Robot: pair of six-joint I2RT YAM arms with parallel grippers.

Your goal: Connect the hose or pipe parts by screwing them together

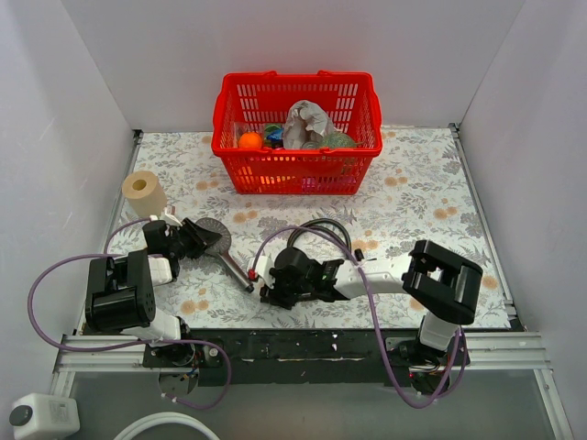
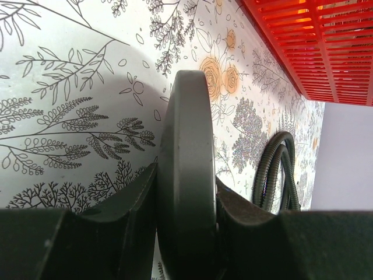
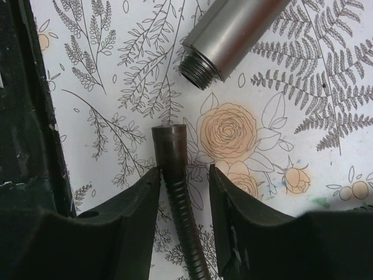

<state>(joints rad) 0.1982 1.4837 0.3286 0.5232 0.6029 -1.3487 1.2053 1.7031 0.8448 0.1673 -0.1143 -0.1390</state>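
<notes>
Biggest first: on the floral surface (image 1: 422,197) the hand shower (image 1: 229,258) sits low on the left. The left tool (image 2: 185,192) is clenched on its round head, which stands edge-on between the jaws, so the handle points toward the middle. The hose (image 1: 323,227) is coiled just right of centre. The right tool (image 3: 184,174) straddles it just behind the end nut (image 3: 169,143), jaws not closed on it yet, with a clear gap on one side.

The nut and the handle's threaded end (image 3: 198,71) are near each other but apart and off-axis. My take: clamp close behind the nut first, then swing it until the bore faces the thread squarely, and ease it on before any twisting. Start it crooked and it'll probably cross-thread. That pinch on the flat head looks like it could pivot, so go light on torque.
</notes>
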